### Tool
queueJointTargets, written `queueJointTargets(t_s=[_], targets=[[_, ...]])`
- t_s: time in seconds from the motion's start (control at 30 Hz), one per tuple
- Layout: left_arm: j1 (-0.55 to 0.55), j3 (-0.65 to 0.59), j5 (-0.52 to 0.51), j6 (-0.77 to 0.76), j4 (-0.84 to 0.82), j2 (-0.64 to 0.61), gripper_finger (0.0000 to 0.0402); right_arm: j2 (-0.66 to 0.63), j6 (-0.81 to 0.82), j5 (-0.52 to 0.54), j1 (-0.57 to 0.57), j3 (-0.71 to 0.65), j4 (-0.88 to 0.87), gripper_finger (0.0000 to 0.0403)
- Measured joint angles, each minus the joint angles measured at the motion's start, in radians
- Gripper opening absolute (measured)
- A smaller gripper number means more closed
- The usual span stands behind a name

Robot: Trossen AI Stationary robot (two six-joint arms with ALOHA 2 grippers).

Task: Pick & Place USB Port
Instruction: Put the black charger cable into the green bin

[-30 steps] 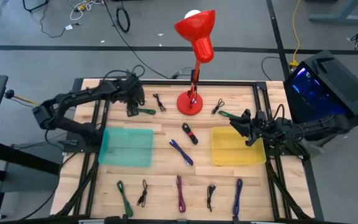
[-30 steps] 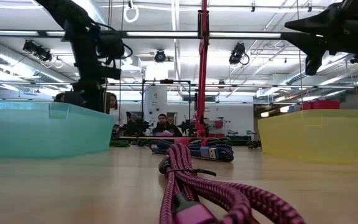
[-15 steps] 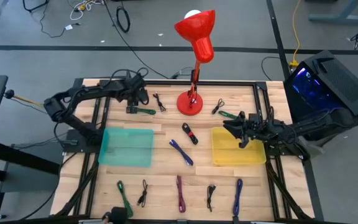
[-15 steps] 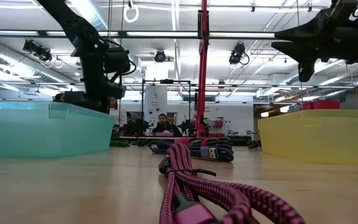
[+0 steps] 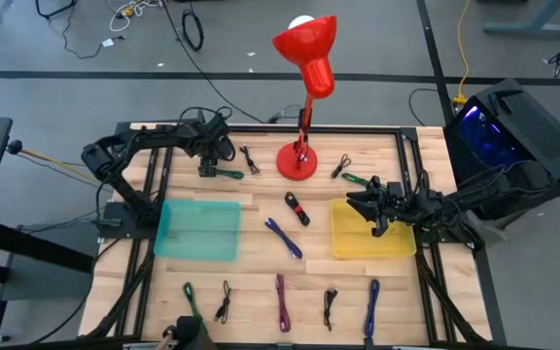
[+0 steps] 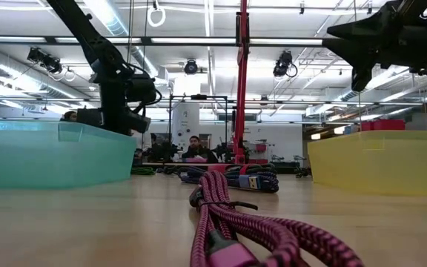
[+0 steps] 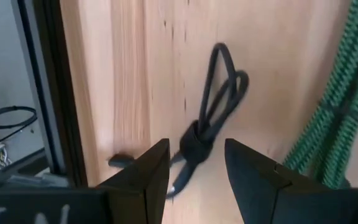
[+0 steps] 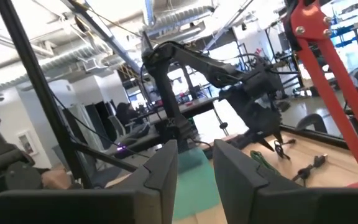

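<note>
1. The desk (image 5: 261,277) carries a teal bin (image 5: 198,230) on the left, a yellow bin (image 5: 370,231) on the right and a red lamp (image 5: 299,161) at the far middle; bundled cables lie scattered between and in front of them.
2. The left tool (image 5: 208,167) hangs at the far left of the desk, its two fingers apart with nothing between them; in the left wrist view they straddle a small black cable (image 7: 211,121), the likely task item, which lies on the wood just beside a green cable (image 7: 331,106).
3. The right tool (image 5: 363,202) hovers over the far edge of the yellow bin; its fingers stand slightly apart and hold nothing.
4. Likely risks: the black cable is thin and looped, so closing off its tied middle could pinch only one strand and let it slip or unfold; the green cable sits so near that a finger could snag or drag it; descending too far could press the fingers into the wood.
</note>
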Motion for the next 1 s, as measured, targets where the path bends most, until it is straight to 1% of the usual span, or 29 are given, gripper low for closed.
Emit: queueJointTargets(t_s=[0.17,0.3,0.37,0.4,0.47,0.57,0.6,0.67,0.73,0.8,0.93,1.0], targets=[[0.002,0.0,0.018,-0.007,0.055,0.04,0.0161,0.02,0.0,0.0,0.013,0.0,0.01,0.0107],[0.002,0.001,-0.007,-0.007,0.083,0.073,0.016,0.024,0.0,0.0,0.023,0.0,0.011,0.0107],[0.003,0.004,-0.015,-0.014,0.08,0.083,0.0151,0.024,-0.002,0.0,0.026,0.0,0.011,0.0107],[0.004,0.005,-0.012,-0.017,0.079,0.087,0.0141,0.024,-0.002,0.0,0.026,0.0,0.011,0.0107],[0.006,0.004,-0.008,-0.026,0.072,0.089,0.0108,0.024,-0.004,0.0,0.026,0.0,0.011,0.0107],[0.006,0.004,-0.012,-0.029,0.063,0.088,0.0032,0.024,-0.005,0.001,0.026,0.0,0.011,0.0107],[0.006,0.007,-0.021,-0.038,0.062,0.09,0.002,0.024,-0.005,0.001,0.026,0.0,0.011,0.0107],[0.009,0.014,-0.044,-0.076,0.046,0.092,0.0018,0.024,-0.005,0.008,0.026,0.0,0.01,0.0107],[0.007,0.027,-0.075,-0.108,0.011,0.094,0.0014,0.024,-0.009,0.035,0.026,0.0,0.01,0.0107],[0.001,0.06,-0.08,-0.143,-0.048,0.095,0.0014,0.024,-0.01,0.07,0.026,0.0,0.005,0.0107],[-0.021,0.154,-0.075,-0.246,-0.243,0.094,0.0014,0.023,0.001,0.113,0.026,0.0,-0.002,0.0107],[-0.041,0.21,-0.051,-0.301,-0.352,0.09,0.0014,0.024,0.008,0.126,0.026,0.0,-0.007,0.0107]])
